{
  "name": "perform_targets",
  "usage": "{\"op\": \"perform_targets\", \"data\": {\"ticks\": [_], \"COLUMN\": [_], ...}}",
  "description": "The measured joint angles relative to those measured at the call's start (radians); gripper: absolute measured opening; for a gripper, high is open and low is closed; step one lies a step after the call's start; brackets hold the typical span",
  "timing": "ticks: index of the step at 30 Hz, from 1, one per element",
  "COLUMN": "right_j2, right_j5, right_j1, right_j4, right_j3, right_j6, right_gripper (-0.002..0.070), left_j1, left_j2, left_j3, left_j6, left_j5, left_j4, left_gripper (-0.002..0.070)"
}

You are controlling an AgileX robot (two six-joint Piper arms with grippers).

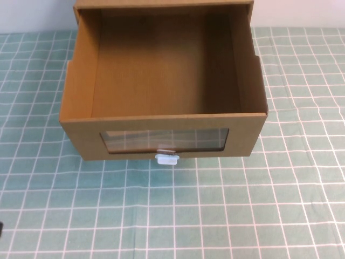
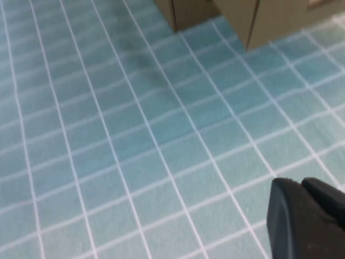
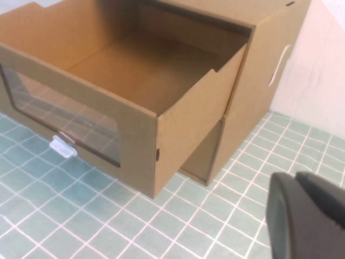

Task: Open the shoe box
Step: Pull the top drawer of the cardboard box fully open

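Observation:
The brown cardboard shoe box [image 1: 161,127] stands at the back middle of the table with its drawer slid far out of the sleeve [image 3: 267,51]. The drawer is empty inside. Its front has a clear window [image 1: 164,140] and a white pull tab [image 1: 166,158] below it. My right gripper [image 3: 295,175] is shut on nothing, low over the mat to the right of the drawer's front corner [image 3: 156,156]. My left gripper [image 2: 299,182] is also shut and empty, over the mat well to the left of the box's corner [image 2: 259,21]. Neither gripper touches the box.
A green mat with a white grid [image 1: 215,216] covers the table in front of and beside the box. A pale wall [image 3: 323,81] rises behind the sleeve. A small black part [image 1: 1,229] shows at the high view's left edge.

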Motion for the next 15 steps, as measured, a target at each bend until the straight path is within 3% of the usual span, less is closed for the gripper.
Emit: {"op": "perform_targets", "data": {"ticks": [8,15], "right_j2": [0.0,0.0], "right_j5": [0.0,0.0], "right_j1": [0.0,0.0], "right_j4": [-0.001,-0.001], "right_j3": [0.0,0.0], "right_j6": [0.0,0.0], "right_gripper": [-0.0013,-0.0014], "left_j1": [0.0,0.0], "left_j2": [-0.002,-0.14], "left_j3": [0.075,0.147], "left_j6": [-0.028,-0.071], "left_j5": [-0.092,-0.474], "left_j4": [0.051,0.145], "left_gripper": [-0.0005,-0.0005]}}
